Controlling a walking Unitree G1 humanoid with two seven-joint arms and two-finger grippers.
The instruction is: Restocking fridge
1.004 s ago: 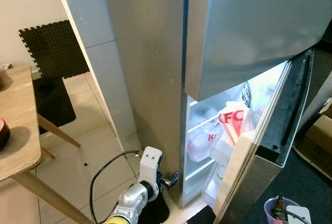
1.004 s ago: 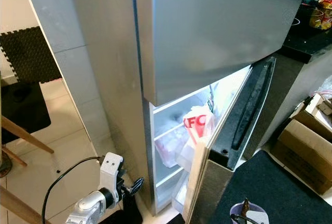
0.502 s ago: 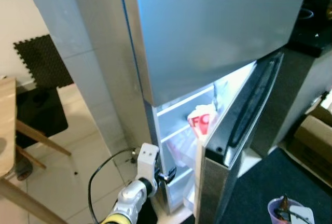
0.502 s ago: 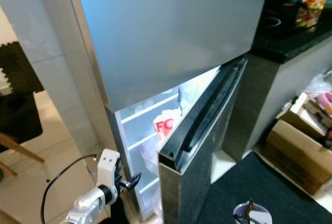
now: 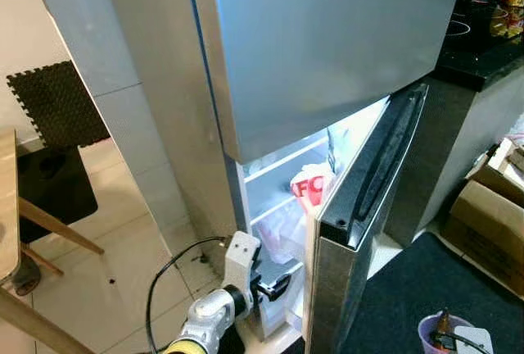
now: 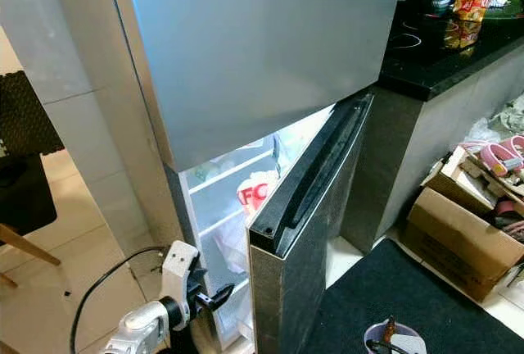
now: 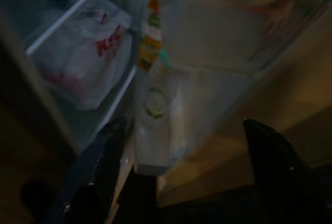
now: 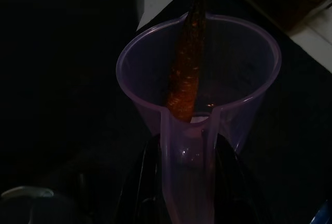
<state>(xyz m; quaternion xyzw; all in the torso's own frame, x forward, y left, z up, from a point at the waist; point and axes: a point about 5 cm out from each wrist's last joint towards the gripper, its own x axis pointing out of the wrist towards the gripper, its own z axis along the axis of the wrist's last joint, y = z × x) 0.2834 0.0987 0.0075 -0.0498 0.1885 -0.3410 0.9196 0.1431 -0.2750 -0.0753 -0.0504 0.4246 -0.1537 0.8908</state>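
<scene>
**A:** Fridge sits right ahead, lower door half open, so most shelves are hidden from me. What reads?

**B:** Red "KFC" on a white bag, partly cut off. A bottle label is too blurry. My left gripper sits spread wide at the gap's bottom edge; my right gripper clamps a purple cup with a carrot.

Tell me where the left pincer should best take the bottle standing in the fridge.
Probably around the bottle's slim upper body below the cap, coming straight in from the open front. It stands upright beside the white bag, and the left pincer already faces it, fingers spread wider than the bottle.
</scene>
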